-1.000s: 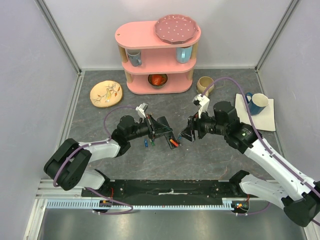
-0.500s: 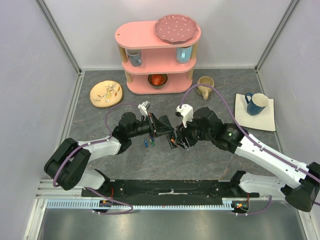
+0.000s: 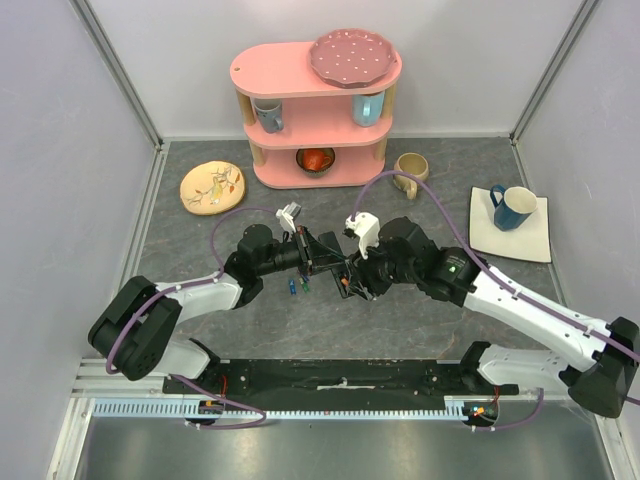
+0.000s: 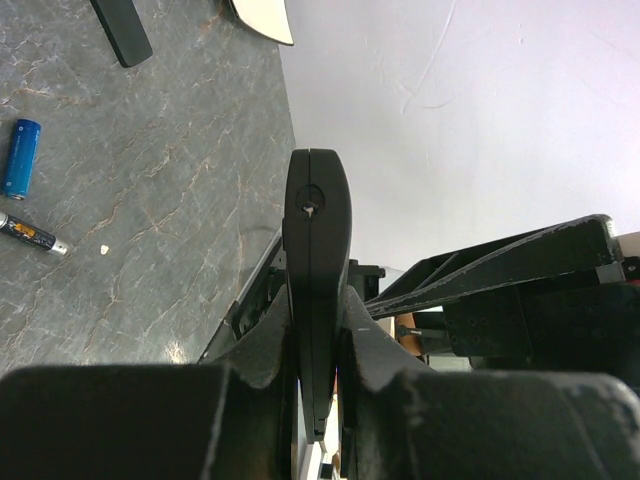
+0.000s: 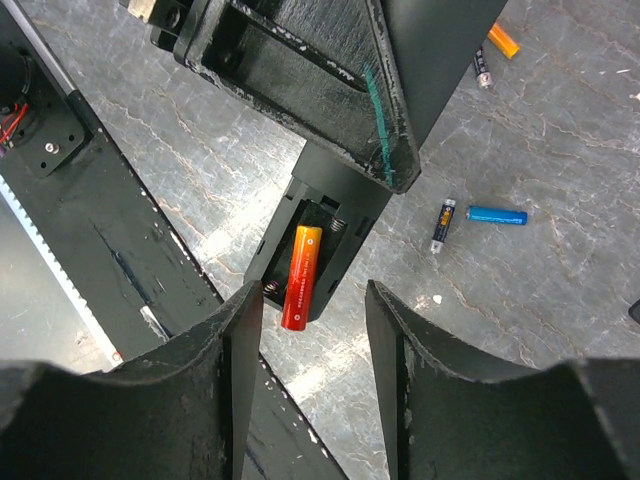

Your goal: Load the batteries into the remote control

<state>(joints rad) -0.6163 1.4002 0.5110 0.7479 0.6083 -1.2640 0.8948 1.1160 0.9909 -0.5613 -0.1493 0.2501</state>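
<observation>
The black remote control (image 5: 335, 222) is held off the table, my left gripper (image 4: 318, 345) shut on it edge-on. Its open recess faces the right wrist camera. An orange-red battery (image 5: 301, 277) lies slanted in that recess, its lower end sticking out past the remote's end. My right gripper (image 5: 312, 292) stands open with one finger on each side of that end, touching neither it nor the remote. In the top view the two grippers (image 3: 325, 262) (image 3: 352, 283) meet at the middle of the table. A blue battery (image 5: 496, 214) and a black one (image 5: 442, 224) lie loose on the grey table.
An orange battery (image 5: 503, 40) and another dark one (image 5: 481, 68) lie further off. A flat black strip (image 4: 122, 30) rests near a white mat. At the back stands a pink shelf (image 3: 315, 100), with a beige mug (image 3: 410, 168) and a blue mug (image 3: 515, 207) to its right.
My right gripper has swung left up to the end of the remote, and its jaws have narrowed. The left gripper has kept its hold on the remote and barely moved.
</observation>
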